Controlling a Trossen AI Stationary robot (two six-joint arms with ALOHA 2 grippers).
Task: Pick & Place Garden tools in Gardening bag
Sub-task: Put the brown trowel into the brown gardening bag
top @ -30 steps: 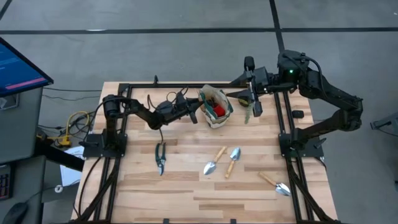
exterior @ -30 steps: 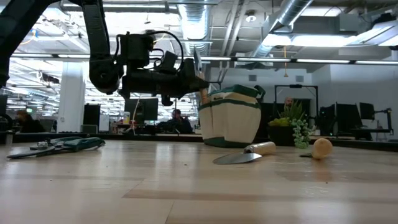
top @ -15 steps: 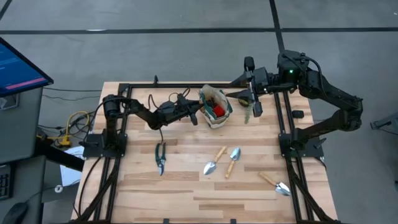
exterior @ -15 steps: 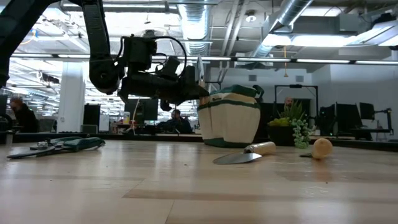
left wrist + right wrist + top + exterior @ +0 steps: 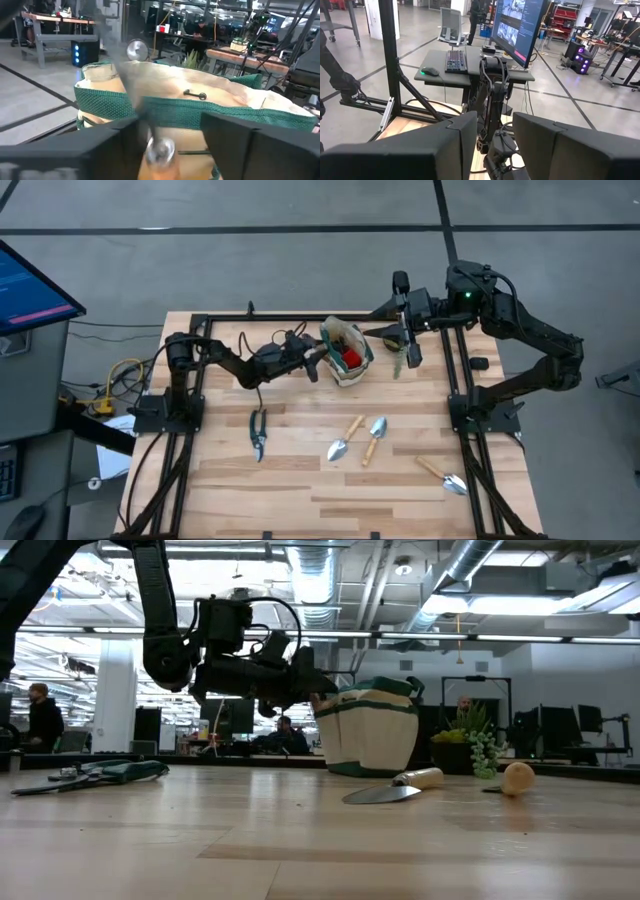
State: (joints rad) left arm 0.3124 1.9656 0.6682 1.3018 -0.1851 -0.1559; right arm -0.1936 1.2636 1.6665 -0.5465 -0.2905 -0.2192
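The green and cream gardening bag (image 5: 347,352) stands upright at the table's far middle, with a red piece (image 5: 351,359) inside. My left gripper (image 5: 316,365) is level at the bag's left rim (image 5: 165,107), opening around a silver-headed trowel (image 5: 127,70) whose blade stands up before the wrist camera. My right gripper (image 5: 385,310) hangs open and empty above the far right. The pruning shears (image 5: 258,430) and three more trowels (image 5: 345,442), (image 5: 375,435), (image 5: 443,473) lie flat on the table. My left gripper has the trowel between its two fingers by the neck where blade meets wooden handle (image 5: 160,150); the exact contact lies at the wrist picture's bottom edge. The fingers come level from the table's left, across the trowel. The trowel is lifted clear, blade up and leaning.
A small potted green plant (image 5: 399,360) stands just right of the bag. Black frame rails run along the table's left, right and far sides (image 5: 270,317). A monitor (image 5: 30,285) stands off the table's left. People show in the room beyond.
My left gripper has sunk a little with the trowel. The trowel's blade, which stood tall above the gripper in the low view, has tipped and now shows little there.
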